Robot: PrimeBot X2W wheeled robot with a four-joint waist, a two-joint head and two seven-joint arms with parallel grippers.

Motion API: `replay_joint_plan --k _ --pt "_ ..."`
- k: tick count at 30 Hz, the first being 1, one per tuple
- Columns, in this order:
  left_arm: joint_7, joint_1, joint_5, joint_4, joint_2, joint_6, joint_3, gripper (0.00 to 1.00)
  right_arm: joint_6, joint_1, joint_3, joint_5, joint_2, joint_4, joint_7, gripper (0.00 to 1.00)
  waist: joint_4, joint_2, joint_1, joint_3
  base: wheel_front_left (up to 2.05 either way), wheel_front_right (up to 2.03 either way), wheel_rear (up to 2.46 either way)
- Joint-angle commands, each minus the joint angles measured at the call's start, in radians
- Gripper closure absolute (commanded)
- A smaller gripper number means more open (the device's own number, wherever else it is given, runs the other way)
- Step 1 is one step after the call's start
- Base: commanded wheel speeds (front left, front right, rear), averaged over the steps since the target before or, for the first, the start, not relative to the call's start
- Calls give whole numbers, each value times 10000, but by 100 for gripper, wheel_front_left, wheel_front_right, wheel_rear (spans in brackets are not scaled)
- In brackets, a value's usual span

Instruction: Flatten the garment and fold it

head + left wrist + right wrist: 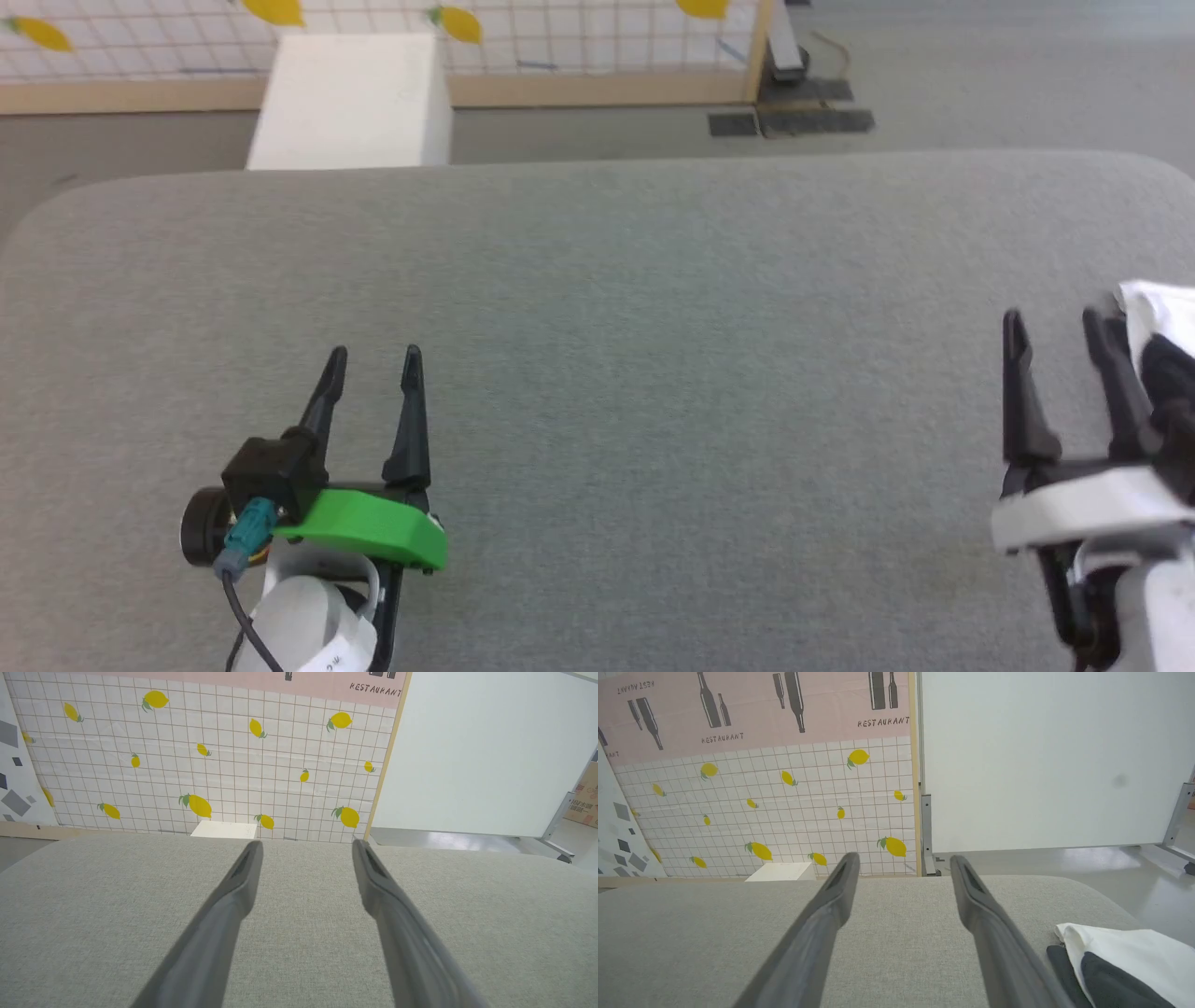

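The garment [1158,322], white cloth with black parts, lies bunched at the table's far right edge, mostly cut off by the head view. In the right wrist view the garment [1120,956] sits at the lower right, just beside my right gripper's fingers. My right gripper [1055,322] stands open and empty to the garment's left, its right finger well above the table, clear of the cloth. At the lower left my left gripper [375,359] also stands open, holding nothing, over bare grey table [653,355]. The left gripper [306,845] and right gripper [903,858] show spread fingers in their wrist views.
A white box [350,98] stands on the floor beyond the table's far edge. Behind it runs a lemon-patterned tiled panel [210,765], with a white partition [1041,756] to the right. The table's rounded far corners fall away to grey floor.
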State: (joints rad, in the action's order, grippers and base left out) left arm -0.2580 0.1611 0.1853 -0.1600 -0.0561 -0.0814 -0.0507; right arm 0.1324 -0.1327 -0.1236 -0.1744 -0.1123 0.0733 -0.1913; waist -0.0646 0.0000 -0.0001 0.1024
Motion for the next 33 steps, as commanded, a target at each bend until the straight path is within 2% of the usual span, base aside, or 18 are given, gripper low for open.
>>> replay_joint_plan --k 1,9,20,33 --pt "-37 -183 157 -56 42 19 -33 0 -17 311 -3 66 158 -119 -131 0 545 0 1 -517 0 0 0" --pt "-37 -555 227 -121 55 31 -178 0 -17 1079 191 449 570 -125 -310 0 777 0 1 -765 0 0 0" --pt "-37 -1234 400 -164 57 152 -499 0 -17 1897 196 317 617 -261 -402 0 829 0 1 -1192 0 0 0" --pt "-37 -1336 533 -62 58 271 -596 0 -17 2185 179 88 619 -264 -390 0 811 0 1 -1167 0 0 0"
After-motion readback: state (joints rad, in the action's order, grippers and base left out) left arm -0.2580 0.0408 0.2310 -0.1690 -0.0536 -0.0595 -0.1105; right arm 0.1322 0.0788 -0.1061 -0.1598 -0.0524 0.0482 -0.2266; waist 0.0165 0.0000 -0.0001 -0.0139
